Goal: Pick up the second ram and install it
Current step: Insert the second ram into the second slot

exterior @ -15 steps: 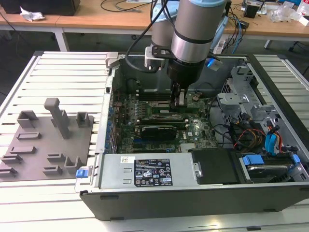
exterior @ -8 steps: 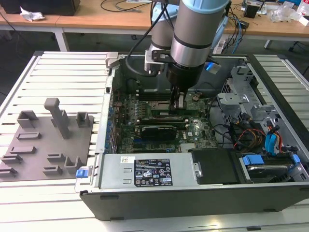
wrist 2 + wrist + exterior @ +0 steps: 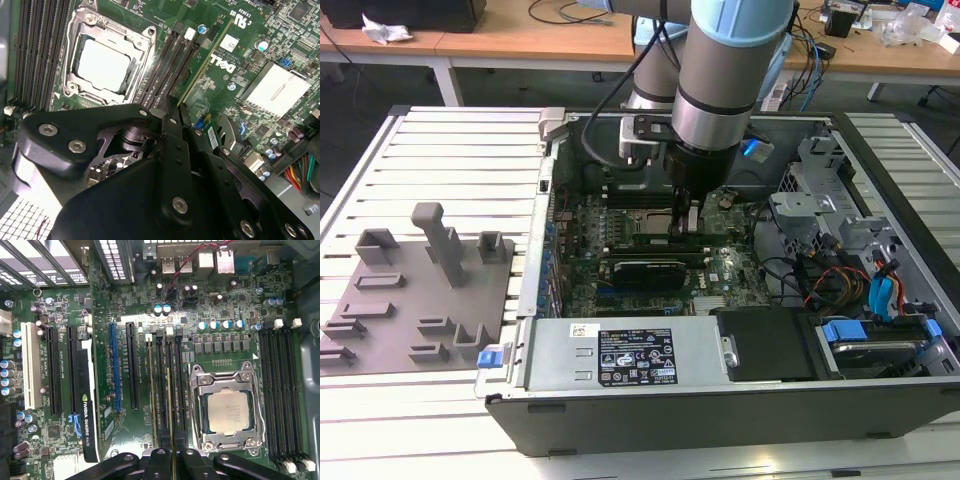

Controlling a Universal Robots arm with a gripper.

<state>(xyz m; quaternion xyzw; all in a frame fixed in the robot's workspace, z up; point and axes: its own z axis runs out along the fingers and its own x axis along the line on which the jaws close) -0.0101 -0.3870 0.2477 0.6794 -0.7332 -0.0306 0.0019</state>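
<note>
The second ram (image 3: 170,390) is a thin green stick seen edge-on. It stands upright along a black slot rail between the graphics slots and the CPU socket (image 3: 227,412). In the second wrist view the second ram (image 3: 207,62) runs diagonally up from the fingertips. My gripper (image 3: 172,456) is shut on the stick's near part, one black finger on each face, and the same grip shows at my gripper (image 3: 177,112). In the exterior view my gripper (image 3: 682,228) reaches down into the open computer case, over the motherboard (image 3: 720,270). I cannot tell how deep the stick sits in the slot.
Another thin pale board edge (image 3: 150,390) stands in a slot beside it. Several empty black slots (image 3: 282,400) lie beyond the socket. A graphics card (image 3: 640,270), power supply (image 3: 620,355) and drive cage with cables (image 3: 860,280) crowd the case. A grey fixture plate (image 3: 420,290) lies at the exterior view's left.
</note>
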